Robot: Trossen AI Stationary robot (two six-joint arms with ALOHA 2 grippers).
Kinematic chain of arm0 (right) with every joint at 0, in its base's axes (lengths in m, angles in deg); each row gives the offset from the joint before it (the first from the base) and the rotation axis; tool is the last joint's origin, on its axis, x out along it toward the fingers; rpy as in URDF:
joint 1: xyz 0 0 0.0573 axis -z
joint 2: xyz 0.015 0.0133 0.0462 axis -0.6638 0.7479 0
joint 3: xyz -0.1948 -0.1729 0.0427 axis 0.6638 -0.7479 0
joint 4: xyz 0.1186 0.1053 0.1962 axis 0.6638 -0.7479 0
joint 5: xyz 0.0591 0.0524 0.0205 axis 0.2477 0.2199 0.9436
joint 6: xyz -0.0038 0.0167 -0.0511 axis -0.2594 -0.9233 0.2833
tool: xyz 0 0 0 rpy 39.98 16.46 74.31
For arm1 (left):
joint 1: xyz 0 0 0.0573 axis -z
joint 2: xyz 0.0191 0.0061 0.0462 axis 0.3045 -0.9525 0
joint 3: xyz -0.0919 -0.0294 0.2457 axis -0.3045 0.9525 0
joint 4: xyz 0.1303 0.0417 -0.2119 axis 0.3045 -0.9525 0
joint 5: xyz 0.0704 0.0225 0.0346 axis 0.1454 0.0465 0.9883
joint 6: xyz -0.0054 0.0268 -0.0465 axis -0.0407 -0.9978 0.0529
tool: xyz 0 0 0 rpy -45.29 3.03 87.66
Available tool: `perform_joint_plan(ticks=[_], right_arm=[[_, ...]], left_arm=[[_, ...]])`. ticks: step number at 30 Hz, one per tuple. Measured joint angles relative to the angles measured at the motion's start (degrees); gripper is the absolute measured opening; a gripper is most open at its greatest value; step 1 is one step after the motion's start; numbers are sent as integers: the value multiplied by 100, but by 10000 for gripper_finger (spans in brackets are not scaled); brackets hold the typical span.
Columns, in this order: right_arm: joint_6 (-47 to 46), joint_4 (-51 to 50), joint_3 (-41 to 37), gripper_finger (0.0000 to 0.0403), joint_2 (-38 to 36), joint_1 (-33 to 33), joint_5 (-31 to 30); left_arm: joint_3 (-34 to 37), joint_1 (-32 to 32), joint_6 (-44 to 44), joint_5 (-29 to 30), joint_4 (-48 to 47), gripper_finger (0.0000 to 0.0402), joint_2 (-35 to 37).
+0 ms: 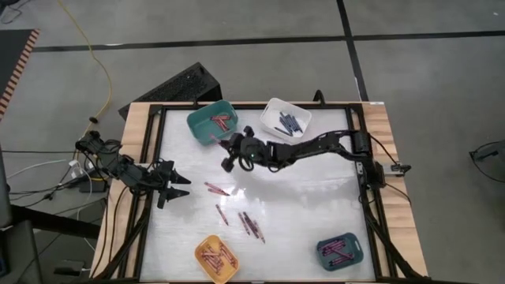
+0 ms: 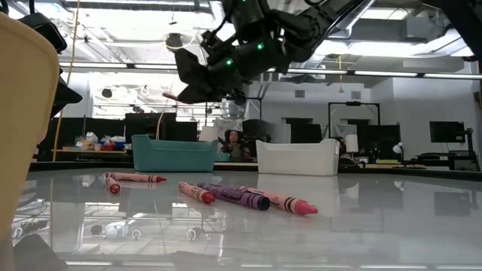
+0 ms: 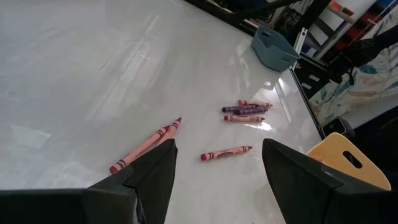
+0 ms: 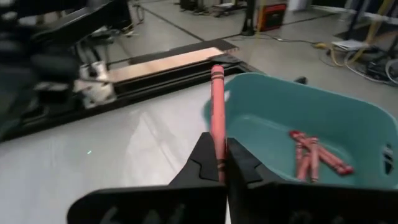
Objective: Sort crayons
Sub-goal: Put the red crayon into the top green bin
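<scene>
The white table (image 1: 316,213) is being framed by a black rail with wooden edging outside it, and plenty of bare surface is being left open on the right half and along the near edge, so there's lots of room to move there. Four bins are being kept near the corners: the teal bin (image 1: 213,120) and white bin (image 1: 286,117) at the far side, the yellow bin (image 1: 217,259) and a blue-grey bin (image 1: 341,251) at the near side, each with crayons already lying inside. The right gripper (image 4: 219,163) is being held up above the table just beside the teal bin's rim, its fingers clamped tight on a pink-red crayon (image 4: 217,106) that's being gripped near its lower end and pointed straight out past the fingertips. The left gripper (image 3: 214,171) is being held above the table at the left edge, fingers spread wide with nothing between them. The loose crayons (image 1: 251,224) are being left scattered mid-table, between the yellow bin and the arms: a red pair (image 3: 144,146) lying side by side, one single, and a small pink, red and purple cluster, all flat on the surface.
</scene>
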Motion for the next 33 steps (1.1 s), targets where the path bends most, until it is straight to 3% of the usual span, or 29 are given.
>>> perform_joint_plan(ticks=[17,22,33], right_arm=[[-1481,-375,0,5,-7,796,-310],[-1418,-536,0,5,-7,825,-310],[-194,-505,0,5,-7,747,-289]], left_arm=[[0,0,0,0,0,228,0],[-1,0,0,0,0,228,0],[1,0,0,0,0,228,0]])
